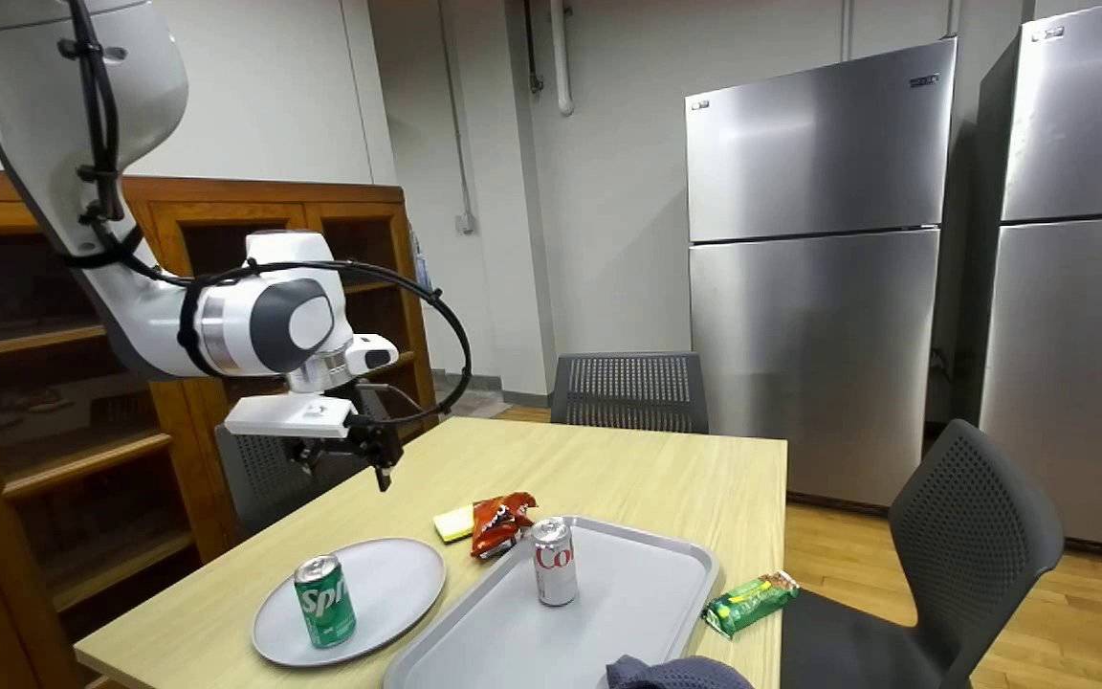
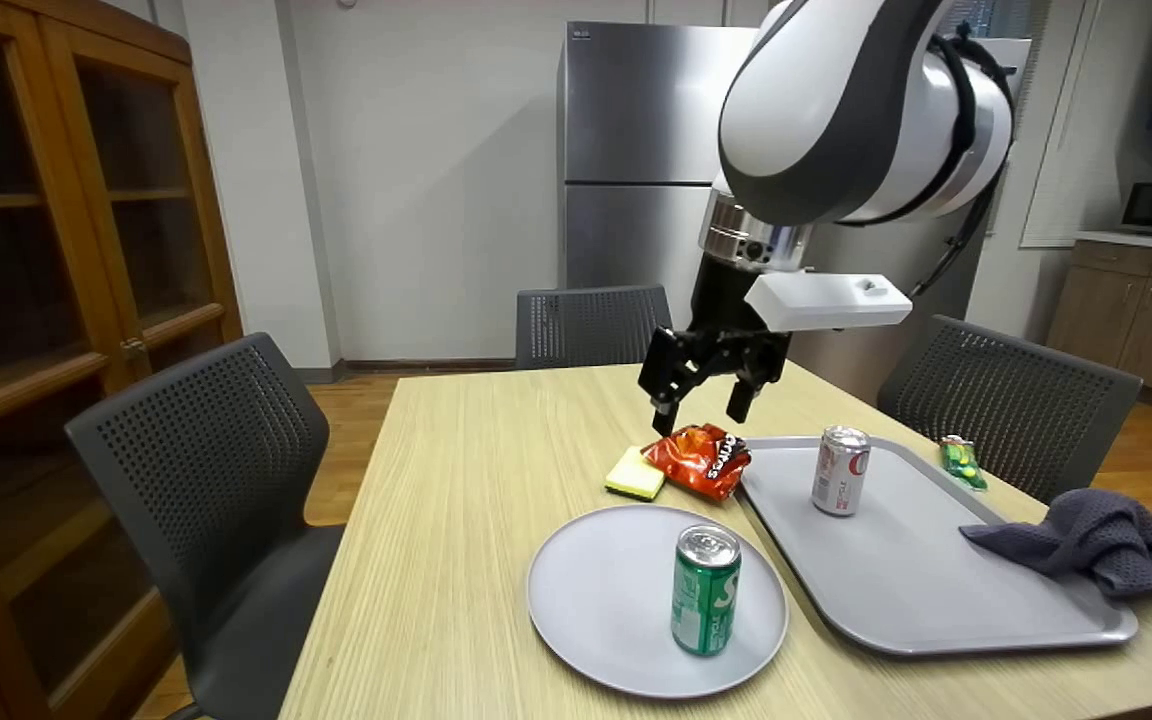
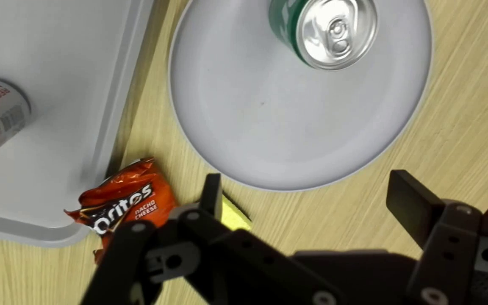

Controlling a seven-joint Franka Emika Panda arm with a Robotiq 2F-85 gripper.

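My gripper (image 3: 306,186) stands open above the table with nothing between its fingers. In the wrist view its left finger partly covers a yellow sponge (image 3: 234,215), which lies by a red Doritos bag (image 3: 136,199). A round grey plate (image 3: 295,127) lies just beyond the fingertips, bearing an upright green Sprite can (image 3: 337,34). In an exterior view the gripper (image 2: 701,415) hangs over the far side of the bag (image 2: 701,460) and sponge (image 2: 634,474), apart from both. A silver Coke can (image 2: 841,470) stands on the grey tray (image 2: 936,590).
A dark grey cloth (image 2: 1101,540) lies over the tray's edge. Beyond the tray, a green snack packet (image 1: 750,603) rests near the table's edge. Dark chairs (image 1: 629,392) surround the table; a wooden cabinet (image 2: 46,300) and steel fridges (image 1: 814,316) stand behind.
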